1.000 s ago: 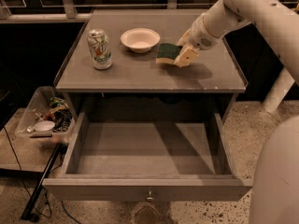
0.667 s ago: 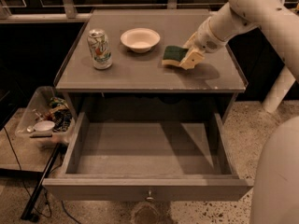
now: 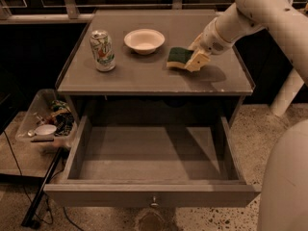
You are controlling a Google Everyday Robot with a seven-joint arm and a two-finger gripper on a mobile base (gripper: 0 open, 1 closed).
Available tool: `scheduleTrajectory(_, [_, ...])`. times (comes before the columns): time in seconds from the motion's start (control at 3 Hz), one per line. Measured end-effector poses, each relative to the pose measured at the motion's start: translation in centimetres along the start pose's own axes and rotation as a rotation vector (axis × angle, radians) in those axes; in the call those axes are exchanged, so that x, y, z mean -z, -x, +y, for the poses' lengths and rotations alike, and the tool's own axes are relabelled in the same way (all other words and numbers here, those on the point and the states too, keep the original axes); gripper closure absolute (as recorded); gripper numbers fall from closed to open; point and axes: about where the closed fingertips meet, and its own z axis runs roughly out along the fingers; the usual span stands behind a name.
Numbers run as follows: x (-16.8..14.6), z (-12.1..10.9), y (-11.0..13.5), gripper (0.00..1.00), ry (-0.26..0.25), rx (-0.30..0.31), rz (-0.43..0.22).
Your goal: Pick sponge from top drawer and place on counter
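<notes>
The sponge, dark green on top with a pale yellow layer below, is at the counter's right middle, touching it or just above it. My gripper comes in from the right on the white arm and is opening at the sponge's right end. The pale fingers hide that end. The top drawer is pulled fully open below the counter and nothing shows inside it. Its small metal knob is on the front panel.
A white bowl stands at the counter's back centre, just left of the sponge. A soda can stands upright at the left. A clear plastic bin of clutter sits on the floor left of the cabinet. My white base fills the right foreground.
The gripper and the sponge have shifted together slightly right and toward the counter's front. The can, the bowl and the drawer have not moved.
</notes>
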Motion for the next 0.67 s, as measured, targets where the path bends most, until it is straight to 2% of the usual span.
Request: scheduleTrajectory(0.67, [-0.01,0.00,0.00,0.12,0.000,0.000,0.000])
